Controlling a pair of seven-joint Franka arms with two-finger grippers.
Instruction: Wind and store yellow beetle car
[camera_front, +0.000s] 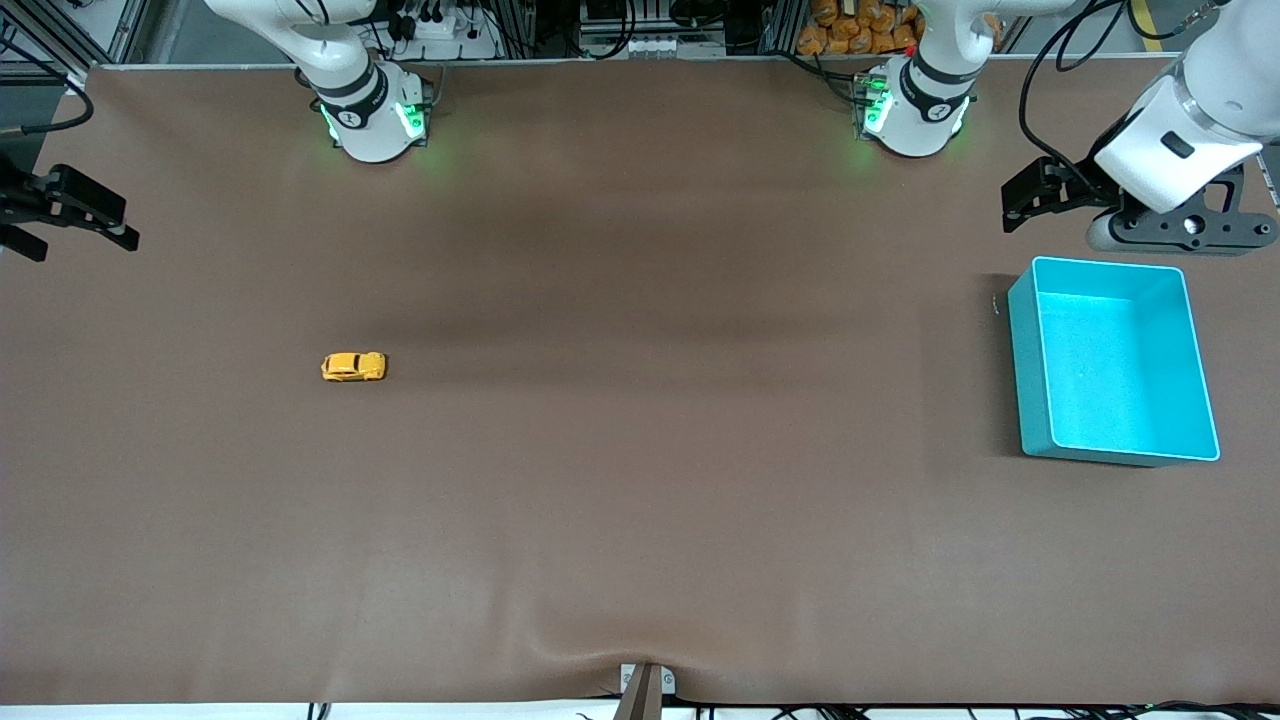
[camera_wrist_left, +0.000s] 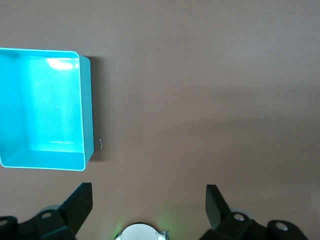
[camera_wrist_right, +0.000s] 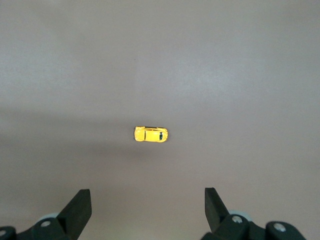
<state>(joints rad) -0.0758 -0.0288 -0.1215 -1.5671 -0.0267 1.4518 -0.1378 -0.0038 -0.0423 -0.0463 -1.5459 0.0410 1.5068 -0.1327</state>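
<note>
The yellow beetle car (camera_front: 353, 367) sits on its wheels on the brown table (camera_front: 640, 520), toward the right arm's end, with nothing touching it. Its long axis runs along the length of the table, from one arm's end toward the other; which end is the nose cannot be told. The right wrist view shows the same car (camera_wrist_right: 151, 134) lying crosswise between the two dark fingertips (camera_wrist_right: 75, 210) of that arm's hand. At roughly the same depth, at the left arm's end and well apart from the car, stands the teal bin (camera_front: 1030, 370), an open rectangular tub whose inside is bare. Farther from the camera, the right gripper (camera_front: 125, 237) hangs over the table's edge at its own end, fingers spread wide and holding nothing. The left gripper (camera_front: 1012, 213) hovers high above the table beyond the bin's farther rim, fingers likewise spread wide with nothing between them (camera_wrist_left: 148, 200).
</note>
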